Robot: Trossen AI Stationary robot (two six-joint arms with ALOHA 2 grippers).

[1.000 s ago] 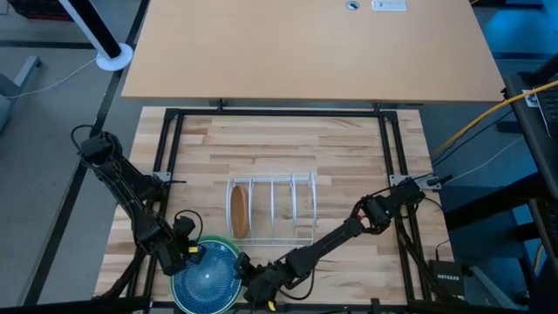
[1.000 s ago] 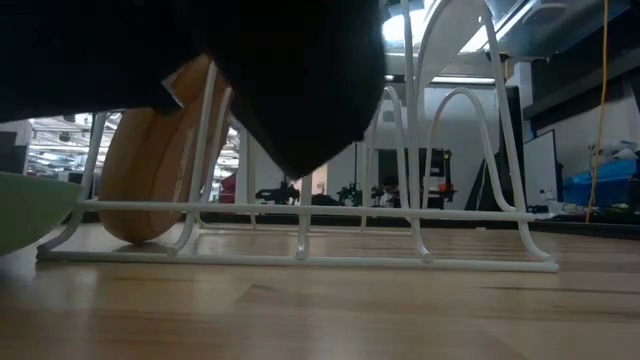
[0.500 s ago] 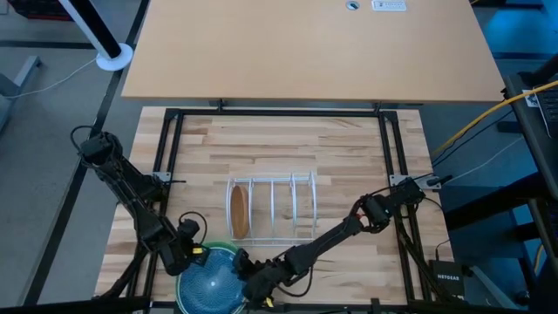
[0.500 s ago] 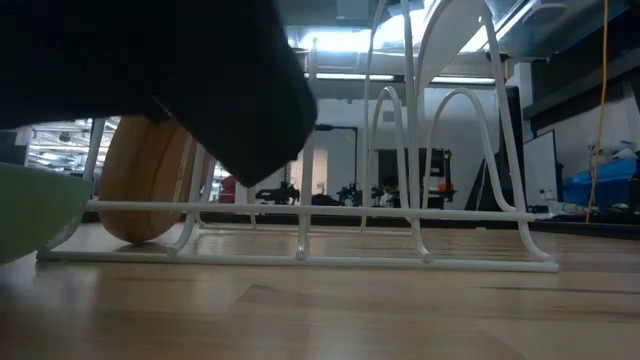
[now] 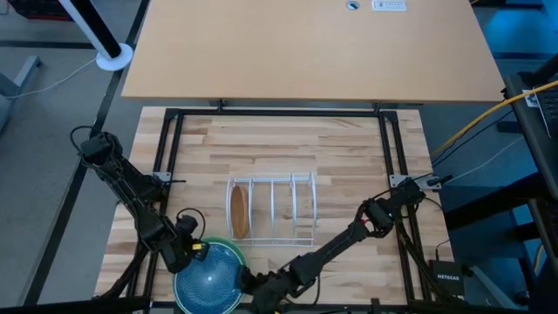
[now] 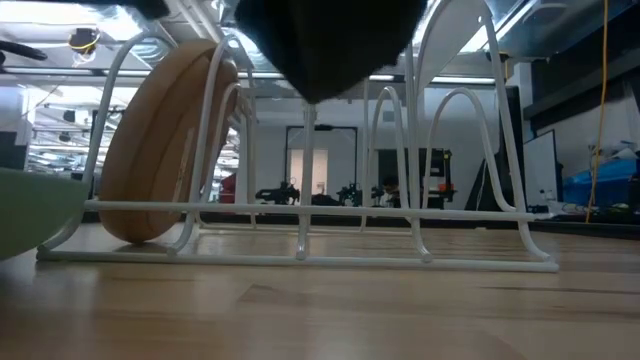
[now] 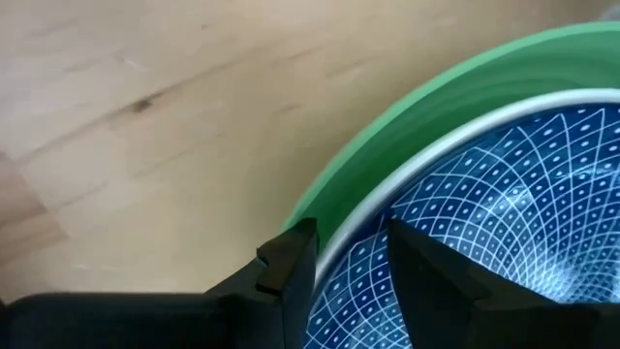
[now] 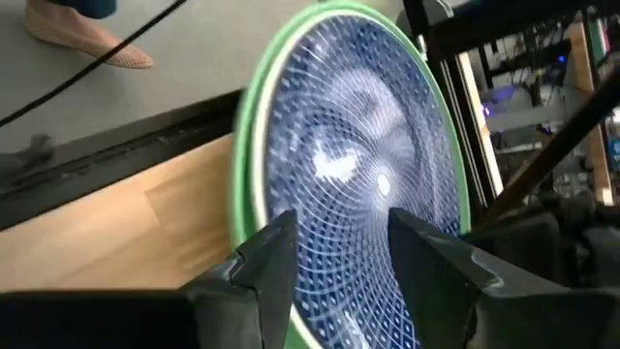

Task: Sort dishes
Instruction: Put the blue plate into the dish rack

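A blue patterned plate [image 5: 207, 281] lies on a green plate [image 5: 218, 249] at the table's near left. A pale rim [image 7: 417, 163] shows between them. My left gripper [image 5: 190, 251] stands at the stack's far left rim. My right gripper [image 5: 251, 281] stands at its right rim. Each is part open astride the stack's edge. A tan plate [image 5: 237, 212] stands on edge in the leftmost slot of the white rack [image 5: 283, 209], leaning on its wires [image 6: 205, 130]. My left gripper [image 7: 351, 257] comes steeply from above. One finger [image 7: 291, 267] is outside the green rim [image 7: 325, 218] and the other [image 7: 426, 276] is inside on the blue face. The stacked rims run between them. I cannot tell whether they touch the plates. My right gripper [image 8: 339, 247] comes slanting down from the table's right. One finger [image 8: 266, 257] is at the outer rim [image 8: 247, 194] and the other [image 8: 426, 257] is over the blue face [image 8: 358, 145]. The rim passes between them. Any contact is hidden by the fingers.
The rack's other slots [image 6: 400, 150] stand free right of the tan plate. The green plate's edge [image 6: 30, 210] shows at the low view's left. Bare wood lies right of the rack [image 5: 357, 174]. A black frame [image 5: 166, 157] borders the table.
My right gripper has gone a little toward the table's near edge and has rolled at the wrist. In the low view its dark bulk has risen from in front of the tan plate to the picture's top. The stack and the left gripper have stayed about where they were.
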